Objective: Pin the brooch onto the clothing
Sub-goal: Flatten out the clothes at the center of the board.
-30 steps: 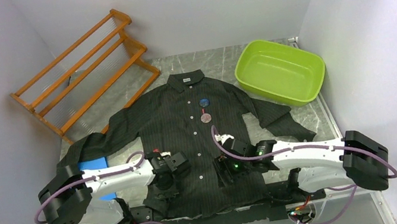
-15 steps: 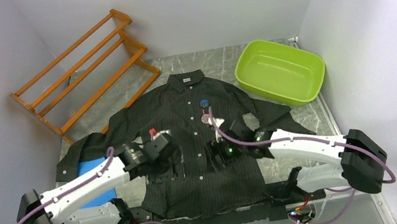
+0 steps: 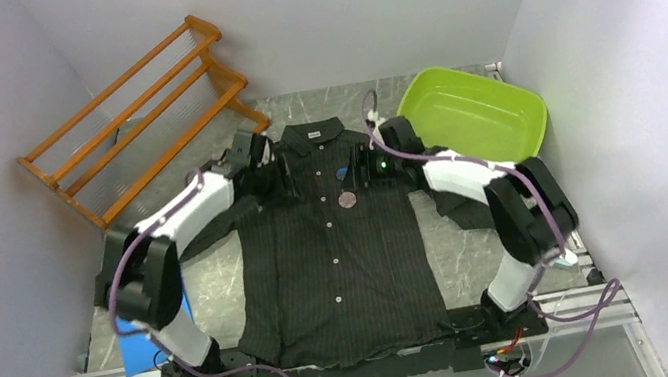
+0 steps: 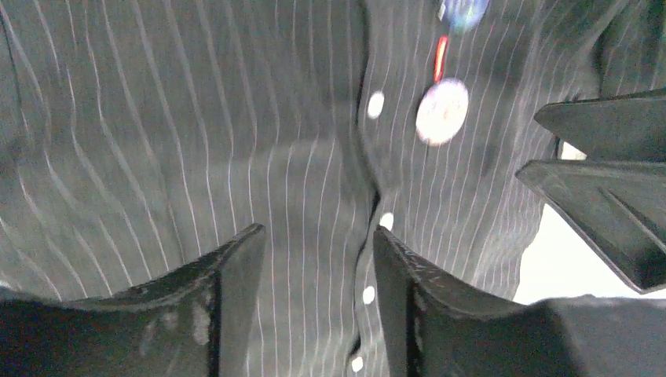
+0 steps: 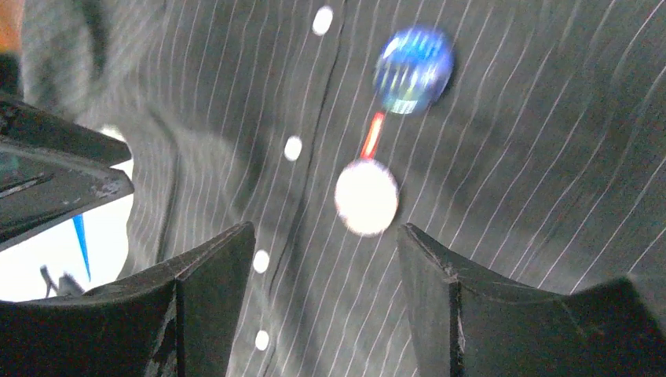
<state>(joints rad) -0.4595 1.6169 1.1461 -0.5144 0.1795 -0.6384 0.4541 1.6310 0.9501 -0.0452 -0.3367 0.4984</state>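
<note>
The black pinstriped shirt (image 3: 330, 250) lies flat, collar at the far end. A blue round brooch (image 3: 346, 172) and a pale pink round brooch (image 3: 347, 199) sit on its chest, right of the button row. Both also show in the right wrist view, the blue brooch (image 5: 414, 69) and the pale brooch (image 5: 366, 196) with the red mark (image 5: 372, 135) between them. My left gripper (image 3: 286, 180) is open and empty over the left chest (image 4: 318, 243). My right gripper (image 3: 363, 168) is open and empty just right of the brooches (image 5: 326, 239).
A wooden rack (image 3: 137, 118) leans at the back left. A green basin (image 3: 471, 121) stands at the back right. A blue flat thing (image 3: 144, 345) lies under the left arm. Grey walls close in on three sides.
Both arms have swung from the shirt's lower half out to its chest near the collar. The shirt's body lies as it did before. The left gripper has opened; the right stays open.
</note>
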